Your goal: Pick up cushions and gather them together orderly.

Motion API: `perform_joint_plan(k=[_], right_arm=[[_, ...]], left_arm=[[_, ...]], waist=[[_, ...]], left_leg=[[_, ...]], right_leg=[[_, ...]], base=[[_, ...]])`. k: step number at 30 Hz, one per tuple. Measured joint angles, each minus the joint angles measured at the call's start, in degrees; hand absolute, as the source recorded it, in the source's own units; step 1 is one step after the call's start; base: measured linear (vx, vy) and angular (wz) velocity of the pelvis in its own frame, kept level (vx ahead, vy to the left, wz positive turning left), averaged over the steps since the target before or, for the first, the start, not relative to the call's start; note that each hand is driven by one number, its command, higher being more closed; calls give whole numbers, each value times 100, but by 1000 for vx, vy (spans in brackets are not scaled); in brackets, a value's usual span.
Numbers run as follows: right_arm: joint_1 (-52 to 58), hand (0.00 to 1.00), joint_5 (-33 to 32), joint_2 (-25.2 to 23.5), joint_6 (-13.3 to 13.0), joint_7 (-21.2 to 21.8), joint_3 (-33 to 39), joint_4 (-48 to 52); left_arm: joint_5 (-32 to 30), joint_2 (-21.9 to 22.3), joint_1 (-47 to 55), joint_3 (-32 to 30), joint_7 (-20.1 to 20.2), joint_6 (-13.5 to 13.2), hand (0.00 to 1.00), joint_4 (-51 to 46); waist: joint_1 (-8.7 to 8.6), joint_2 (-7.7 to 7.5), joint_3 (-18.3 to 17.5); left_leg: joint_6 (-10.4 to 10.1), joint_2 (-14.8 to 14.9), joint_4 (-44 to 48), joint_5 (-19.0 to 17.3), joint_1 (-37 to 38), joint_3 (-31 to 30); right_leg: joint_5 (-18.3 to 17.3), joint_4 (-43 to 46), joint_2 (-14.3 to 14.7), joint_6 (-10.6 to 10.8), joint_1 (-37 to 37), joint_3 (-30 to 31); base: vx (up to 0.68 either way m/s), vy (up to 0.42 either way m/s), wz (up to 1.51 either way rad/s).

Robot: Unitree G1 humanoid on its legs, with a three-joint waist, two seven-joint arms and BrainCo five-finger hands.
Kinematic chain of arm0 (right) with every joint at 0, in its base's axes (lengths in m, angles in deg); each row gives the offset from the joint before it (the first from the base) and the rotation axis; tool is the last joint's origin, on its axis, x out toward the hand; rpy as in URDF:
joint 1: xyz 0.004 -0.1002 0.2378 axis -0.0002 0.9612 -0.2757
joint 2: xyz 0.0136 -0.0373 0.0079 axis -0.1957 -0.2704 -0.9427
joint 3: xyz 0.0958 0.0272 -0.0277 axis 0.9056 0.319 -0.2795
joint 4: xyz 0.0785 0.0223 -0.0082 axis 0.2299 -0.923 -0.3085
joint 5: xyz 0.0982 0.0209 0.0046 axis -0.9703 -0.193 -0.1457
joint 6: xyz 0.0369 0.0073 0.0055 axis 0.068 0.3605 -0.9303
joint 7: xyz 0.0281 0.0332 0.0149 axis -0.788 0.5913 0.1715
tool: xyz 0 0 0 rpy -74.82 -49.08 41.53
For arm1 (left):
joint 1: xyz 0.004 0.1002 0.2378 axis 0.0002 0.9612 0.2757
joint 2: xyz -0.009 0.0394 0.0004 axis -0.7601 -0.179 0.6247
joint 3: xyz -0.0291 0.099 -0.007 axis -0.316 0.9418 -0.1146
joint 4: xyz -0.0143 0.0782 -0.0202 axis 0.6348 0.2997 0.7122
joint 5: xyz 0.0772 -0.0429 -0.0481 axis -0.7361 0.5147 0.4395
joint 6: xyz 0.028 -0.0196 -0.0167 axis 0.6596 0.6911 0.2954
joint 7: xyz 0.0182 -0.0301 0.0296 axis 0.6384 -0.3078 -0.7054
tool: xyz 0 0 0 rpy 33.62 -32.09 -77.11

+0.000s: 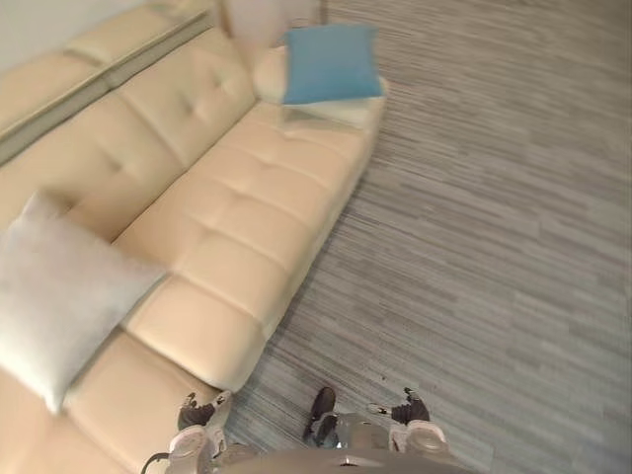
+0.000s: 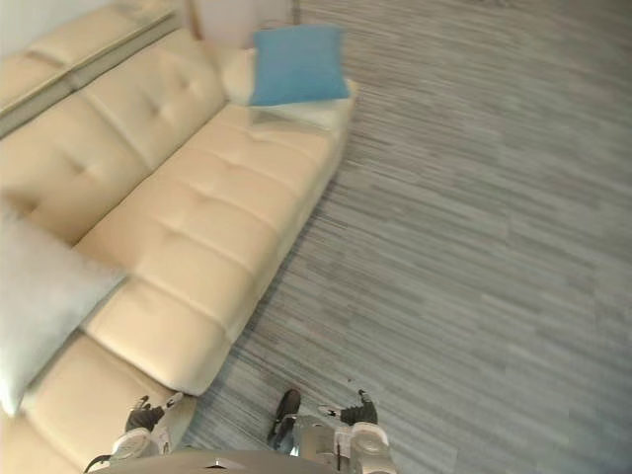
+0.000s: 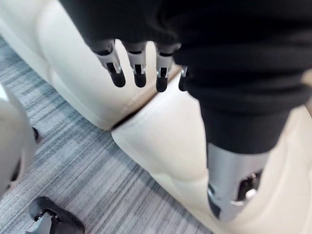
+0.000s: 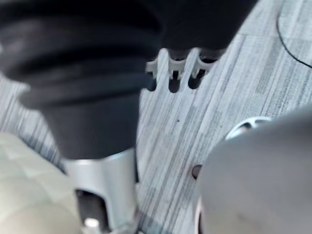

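Head camera looks down on the long cream sofa, running from 7 o'clock up toward 12. At the far end, 12 o'clock, a blue cushion rests on the cream armrest. Over at 9 o'clock a pale grey cushion leans on the backrest, well apart from the blue one. Left hand hangs at 7 o'clock by the seat's front edge, fingers loose and straight, holding nothing. Right hand sits at 5 o'clock over the striped grey carpet, fingers relaxed, empty.
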Motion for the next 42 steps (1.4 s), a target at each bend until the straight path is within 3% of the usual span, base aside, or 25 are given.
perform_joint_plan(k=[1, 2, 3, 5, 8, 12, 13, 14, 18, 19, 21, 22, 23, 25, 26, 29, 30, 32, 33, 34, 35, 37, 39, 40, 42], right_arm=[[-10, 0, -18, 85, -2, -6, -4, 19], [48, 0, -19, 28, 0, -31, -53, 16], [27, 0, -19, 47, 26, -36, -95, -6], [-53, 0, -25, -43, 14, -43, -200, 3], [-40, 0, -47, -134, 16, -46, -185, 0], [-60, 0, -76, -144, 20, -61, -154, 35], [-79, 0, -76, -138, 9, -78, -107, 39], [-81, 0, -76, -131, 5, -102, -70, 21], [62, 0, -76, -343, -1, -103, -41, 47], [62, 0, -75, -365, 2, -96, -40, 41], [112, 0, -69, -351, -1, -78, -65, 51], [110, 0, -64, -350, -2, -61, -78, 58], [61, 0, -55, -330, -10, -37, -78, 124], [16, 0, -54, -343, -14, -37, -79, 187], [-17, 0, -53, -341, -19, -37, -72, 193], [-62, 0, -57, -307, -30, -40, -60, 238], [-110, 0, -58, -284, -32, -42, -59, 226], [-60, 0, -58, -270, -30, -45, -51, 175], [-39, 0, -61, -216, -31, -36, -4, 42], [-190, 0, -71, -54, -1, -55, 122, 40], [-215, 0, -71, -10, -4, -63, 160, 39], [-201, 0, -76, -14, 1, -66, 152, 35], [-212, 0, -134, -32, 2, -73, 78, 49], [-245, 0, -208, -69, -2, -100, 46, 45], [-238, 0, -241, -143, -3, -111, 28, 46]], left_arm=[[0, 7, 8, 16, 3, -41, 0, -64], [5, -96, 35, -18, 21, -59, 0, -217], [8, -49, 74, -11, 38, 11, 0, -179], [112, -13, 174, -69, 43, 32, 0, -205], [114, -17, 196, -55, 52, 14, 0, -373], [115, 30, 190, -14, 56, -31, 0, -525], [110, 29, 171, 5, 63, -35, 0, -519], [117, 19, 164, 27, 68, -39, 0, -509], [105, -140, 105, 60, 76, -26, 0, -440], [103, -185, 99, 125, 75, -24, 0, -385], [103, -218, 96, 261, 74, 49, 0, -279], [102, -222, 92, 294, 71, 59, 0, -272], [102, -227, 75, 354, 71, 75, 0, -233], [103, -229, 17, 385, 70, 83, 0, -227], [103, -225, -65, 392, 70, 84, 0, -208], [103, -225, -167, 391, 64, 92, 0, -56], [98, -251, -182, 398, 55, 97, 0, 38], [96, -300, -177, 436, 53, 97, 0, 92], [31, -319, -135, 411, 48, 99, 0, 159], [-18, -197, -208, 338, 48, 90, 0, 203], [-19, -149, -226, 300, 41, 90, 0, 194], [-16, 1, -245, 113, 36, 89, 0, 125], [-10, 48, -207, -73, 39, 87, 0, 11], [-10, 31, -179, -74, 41, 90, 0, -50], [-5, 5, -130, -54, 53, 86, 0, -181]], waist=[[-23, -35, 25], [-121, -408, 166], [-39, -306, 207], [82, -140, 219], [209, -211, 250], [305, -224, 276], [361, -222, 263], [415, -273, 234], [378, -608, 105], [377, -639, 112], [326, -519, 193], [319, -486, 224], [285, -427, 256], [209, -409, 277], [190, -422, 319], [89, -423, 334], [1, -446, 346], [-63, -524, 355], [-101, -612, 363], [-51, -366, 402], [-65, -327, 416], [-99, -132, 504], [41, -126, 546], [120, -100, 566], [187, -143, 577]], left_leg=[[-92, 70, 410, -85, -57, -64], [-116, 159, 1910, -128, -313, -260], [51, 524, 2893, -101, -676, -751], [-27, 513, 3847, -188, -1348, -1602], [-37, -19, 3610, -196, -1978, -2102], [-129, -653, 1741, -97, -2541, -2614], [-186, -799, 946, 122, -2573, -2761], [-61, -865, 487, 822, -2470, -2825], [395, -991, 697, 421, -2225, -2358], [464, -1064, 635, 380, -2005, -2293], [623, -1156, 241, 234, -1133, -2274], [647, -1156, 171, 201, -950, -2278], [684, -1157, -59, 176, -529, -2293], [685, -1137, -341, 175, -189, -2331], [684, -1086, -576, 176, 81, -2338], [684, -927, -861, 176, 444, -2386], [630, -875, -938, 157, 594, -2542], [409, -905, -932, 114, 716, -2704], [137, -908, -906, -33, 889, -2951], [-17, -698, -744, 33, 900, -3124], [-55, -677, -591, 91, 849, -3214], [-205, -409, 1440, 615, 21, -3577], [-407, -236, 3232, 1020, -798, -3668], [-340, -135, 4072, 848, -1246, -3506], [-137, -121, 4166, 641, -1766, -3096]], right_leg=[[-286, 910, -210, -337, -190, 168], [-790, 1516, -727, 270, 7, 629], [-850, 1407, -329, 296, 183, 897], [-732, 843, 134, 188, 593, 1219], [-612, 406, 228, 53, 925, 1694], [-552, -102, 314, 8, 1437, 2393], [-592, -200, 321, 106, 1503, 2614], [-678, -275, 323, 258, 1593, 2942], [-665, 14, 10, 563, 1631, 3201], [-570, 497, -84, 759, 1508, 3148], [-70, 2612, -358, 1627, 895, 2755], [-87, 3005, -419, 1592, 777, 2603], [-226, 3728, -653, 1293, 448, 2116], [-389, 3795, -864, 1027, 80, 1603], [-532, 3358, -913, 817, -135, 1346], [-459, 1857, -789, 748, -602, 1330], [93, 710, -604, 767, -715, 1667], [701, -183, -551, 780, -614, 2010], [1565, -201, -604, 716, -548, 2146], [1037, 372, -543, 644, -637, 2010], [872, 540, -547, 646, -652, 1976], [316, 822, -498, 499, -281, 1617], [103, 715, -361, 392, 157, 1569], [6, 552, -277, 343, 530, 1554], [-89, 105, -265, 327, 1155, 1524]], base=[[206, -161, -40], [123, -134, -41], [207, -175, -70], [233, -87, -119], [230, 4, -92], [336, 147, -94], [415, 242, -121], [415, 242, -124], [583, 272, -70], [421, 178, -40], [469, 172, -39], [490, 123, -25], [476, 73, -3], [439, 11, 11], [413, -69, 19], [429, -149, 20], [451, -225, 36], [398, -235, 47], [497, -282, 49], [477, -274, 45], [434, -246, 37], [439, -280, 56], [447, -238, 7], [449, -168, -18], [346, -62, 1]])
